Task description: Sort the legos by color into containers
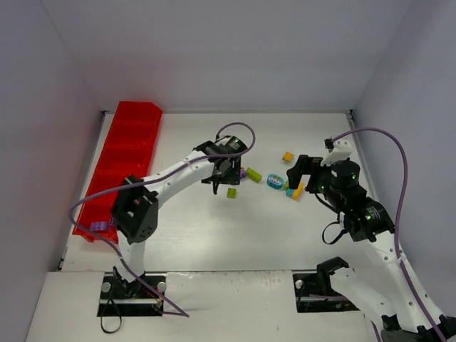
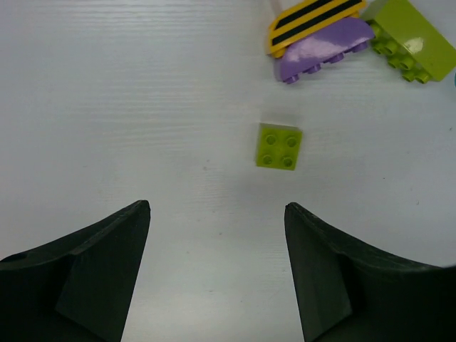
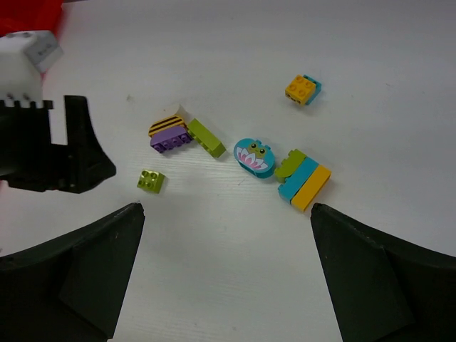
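My left gripper (image 1: 223,179) is open and empty, just above and short of a small lime green square brick (image 2: 278,145), which lies ahead of the jaws (image 1: 231,192). Beyond it lie a purple brick (image 2: 324,48) with a yellow-and-black striped piece (image 2: 313,18) and a long lime brick (image 2: 410,39). My right gripper (image 3: 226,214) is open and empty above the table. Ahead of it lie a teal oval brick (image 3: 254,157), a lime, teal and yellow cluster (image 3: 303,179) and an orange brick (image 3: 303,88). The red tray (image 1: 121,160) lies at the far left, with a purple brick (image 1: 100,226) in its nearest compartment.
White walls close in the table at the back and both sides. The left arm reaches from its base across the middle. Its gripper also shows at the left of the right wrist view (image 3: 57,149). Purple cables loop over both arms.
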